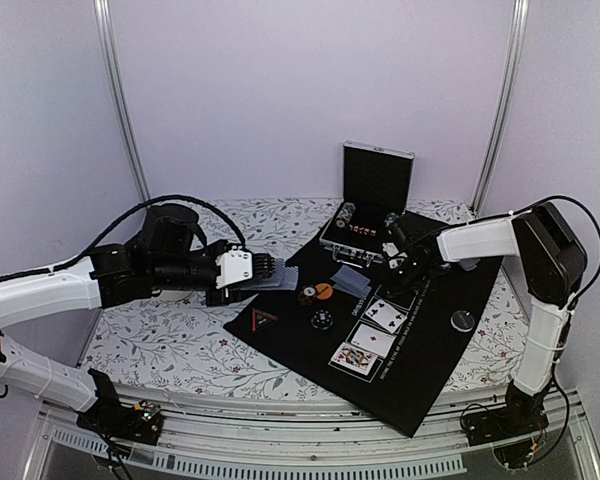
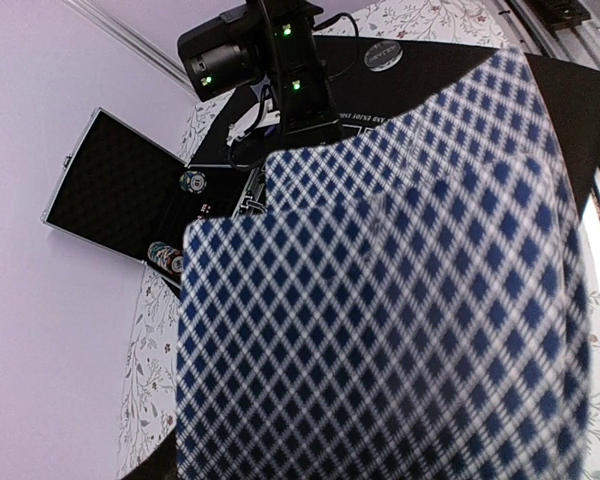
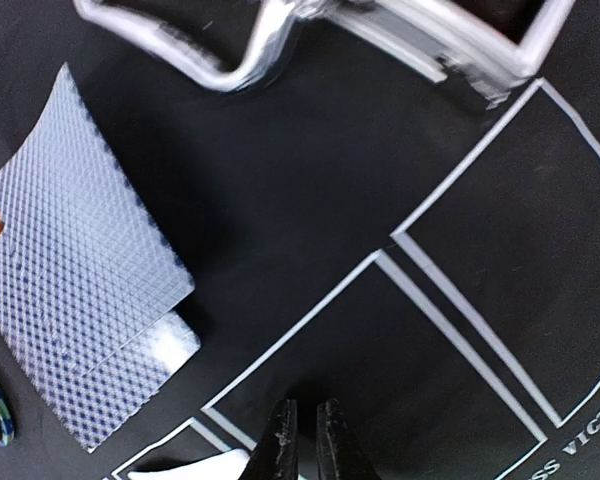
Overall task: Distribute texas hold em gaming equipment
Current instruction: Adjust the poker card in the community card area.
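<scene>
My left gripper (image 1: pixel 260 270) is shut on a stack of playing cards (image 1: pixel 276 280) and holds it above the left edge of the black mat (image 1: pixel 420 370). In the left wrist view the blue-diamond card backs (image 2: pixel 380 330) fill nearly half the frame and hide the fingers. My right gripper (image 1: pixel 405 268) hovers low over the mat's printed boxes, its fingers (image 3: pixel 280 440) nearly together with nothing between them. Two face-down cards (image 3: pixel 70 260) lie to its left and also show in the top view (image 1: pixel 352 283). Three face-up cards (image 1: pixel 373 340) lie in a row. An orange disc (image 1: pixel 323 291), a dark chip (image 1: pixel 323 319) and a black disc (image 1: pixel 465 320) lie on the mat.
An open aluminium case (image 1: pixel 375 180) with poker chips (image 2: pixel 166 258) stands at the mat's far edge; its handle (image 3: pixel 230 50) is close beyond the right gripper. A red triangle mark (image 1: pixel 265 320) is on the mat's left corner. The floral tablecloth (image 1: pixel 160 340) surrounds the mat.
</scene>
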Robot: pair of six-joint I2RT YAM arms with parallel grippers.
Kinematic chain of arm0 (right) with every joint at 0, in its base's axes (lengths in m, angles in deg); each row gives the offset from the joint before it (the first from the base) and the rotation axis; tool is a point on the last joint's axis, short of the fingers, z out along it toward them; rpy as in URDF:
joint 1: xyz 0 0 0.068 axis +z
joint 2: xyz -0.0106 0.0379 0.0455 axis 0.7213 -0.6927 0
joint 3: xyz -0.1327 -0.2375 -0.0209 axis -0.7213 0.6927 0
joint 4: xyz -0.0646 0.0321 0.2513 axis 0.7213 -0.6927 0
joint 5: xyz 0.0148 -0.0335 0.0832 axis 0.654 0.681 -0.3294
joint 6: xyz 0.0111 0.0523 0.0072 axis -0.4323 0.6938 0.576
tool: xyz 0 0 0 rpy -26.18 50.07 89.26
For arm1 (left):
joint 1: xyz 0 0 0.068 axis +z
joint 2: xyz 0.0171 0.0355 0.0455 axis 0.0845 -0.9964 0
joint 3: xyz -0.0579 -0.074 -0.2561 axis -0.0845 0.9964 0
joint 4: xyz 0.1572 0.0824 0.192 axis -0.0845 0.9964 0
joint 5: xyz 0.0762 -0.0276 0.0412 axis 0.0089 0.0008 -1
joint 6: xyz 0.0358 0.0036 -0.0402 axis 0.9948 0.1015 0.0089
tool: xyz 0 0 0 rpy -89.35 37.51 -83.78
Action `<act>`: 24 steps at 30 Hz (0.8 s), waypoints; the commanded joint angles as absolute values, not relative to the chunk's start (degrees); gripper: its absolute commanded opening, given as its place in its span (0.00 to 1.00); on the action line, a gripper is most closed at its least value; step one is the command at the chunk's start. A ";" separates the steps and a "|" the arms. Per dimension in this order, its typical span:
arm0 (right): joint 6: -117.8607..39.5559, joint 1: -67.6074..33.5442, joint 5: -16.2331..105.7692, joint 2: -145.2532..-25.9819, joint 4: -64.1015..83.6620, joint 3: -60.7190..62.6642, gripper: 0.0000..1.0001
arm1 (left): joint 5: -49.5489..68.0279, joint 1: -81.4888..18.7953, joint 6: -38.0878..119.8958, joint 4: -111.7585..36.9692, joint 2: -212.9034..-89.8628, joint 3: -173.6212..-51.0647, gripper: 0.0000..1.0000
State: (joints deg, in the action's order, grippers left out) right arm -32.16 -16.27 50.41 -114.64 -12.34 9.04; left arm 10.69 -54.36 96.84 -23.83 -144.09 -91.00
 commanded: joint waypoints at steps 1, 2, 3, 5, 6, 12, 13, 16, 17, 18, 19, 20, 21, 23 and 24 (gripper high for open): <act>-33.11 -14.56 51.74 -114.12 -15.46 7.79 0.09 | 11.43 -54.87 97.03 -24.27 -143.41 -90.89 0.48; -33.30 -14.47 51.90 -113.68 -15.73 7.79 0.09 | 11.58 -54.91 97.04 -24.25 -143.42 -90.89 0.48; -33.42 -14.35 51.96 -113.19 -15.95 7.85 0.08 | 11.53 -54.90 97.04 -24.25 -143.47 -90.89 0.48; -33.44 -14.04 51.62 -112.67 -16.08 8.25 0.08 | 11.53 -54.93 97.02 -24.25 -143.45 -90.89 0.48; -33.41 -13.93 51.28 -112.51 -15.98 8.35 0.07 | 11.58 -54.94 97.04 -24.28 -143.45 -90.89 0.48; -33.52 -13.65 50.49 -111.39 -16.32 6.87 0.08 | 11.63 -54.90 97.04 -24.25 -143.47 -90.89 0.48; -33.65 -13.64 50.63 -111.12 -16.71 5.42 0.08 | 11.58 -54.91 97.00 -24.20 -143.41 -90.89 0.48; -34.73 -13.35 49.78 -109.53 -17.30 2.37 0.13 | 11.47 -54.91 97.04 -24.07 -143.35 -90.96 0.48; -35.21 -12.91 48.77 -108.88 -17.12 1.35 0.16 | 11.52 -54.90 97.04 -24.12 -143.15 -90.97 0.48; -35.63 -12.39 47.36 -108.29 -16.59 0.37 0.18 | 11.54 -54.94 97.04 -24.12 -143.02 -90.97 0.48; -36.07 -11.60 45.63 -107.95 -15.86 -0.55 0.26 | 11.53 -54.92 97.04 -24.03 -142.82 -90.97 0.48; -36.26 -10.82 43.60 -107.79 -14.94 -1.43 0.29 | 11.53 -54.89 97.09 -23.89 -142.53 -90.97 0.48; -36.44 -9.96 41.68 -108.14 -14.07 -2.43 0.33 | 11.47 -54.89 97.19 -23.53 -142.29 -91.02 0.48; -36.57 -8.08 39.55 -109.93 -13.10 -4.80 0.38 | 11.31 -54.94 97.41 -22.65 -141.80 -91.37 0.48; -36.71 -7.23 39.50 -110.92 -12.83 -5.91 0.40 | 11.03 -54.91 97.55 -22.27 -141.53 -91.53 0.48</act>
